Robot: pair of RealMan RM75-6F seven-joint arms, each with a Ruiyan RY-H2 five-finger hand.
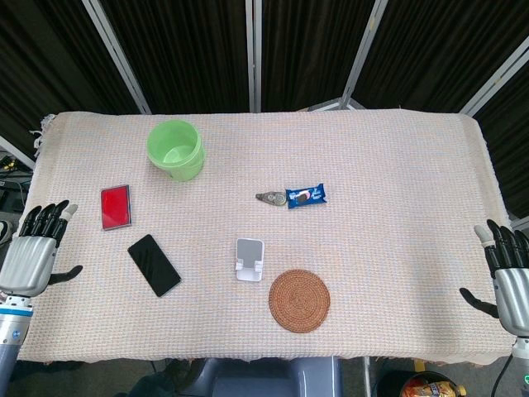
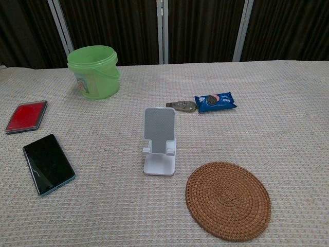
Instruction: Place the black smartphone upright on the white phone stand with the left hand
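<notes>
**Inspector:** Nearest the robot, at the tabletop's [image 1: 397, 157] front edge, what do you record?

**Assistant:** Both hands sit at the outer corners, seen in the head view only. The left hand [image 1: 33, 256] is at the left edge, fingers apart, thumb out to the side, holding nothing. The right hand [image 1: 511, 277] is at the right edge, likewise spread and unloaded; the frame border cuts off part of it. Neither touches any object.

**Inspector:** Next row back?

**Assistant:** A round woven coaster [image 2: 227, 199] lies flat, front right of centre. Just beside it, to the left, stands the white phone stand [image 2: 160, 141], back plate raised, nothing on it. Well left of the stand lies the black smartphone [image 2: 48, 163], flat, screen up, set diagonally, apart from the left hand.

**Inspector:** Further back?

**Assistant:** A red flat case [image 2: 26, 116] with a dark rim lies behind the smartphone, near but not touching. Behind the stand, a blue snack packet [image 2: 215, 101] lies touching or nearly touching a small greyish item [image 2: 182, 106]; I cannot tell what that item is. Print on the packet is too small to read.

**Inspector:** Farthest?

**Assistant:** A green bucket [image 2: 94, 71] stands upright at back left, handle down; its label is unreadable. Dark panels with pale frames stand behind.
</notes>
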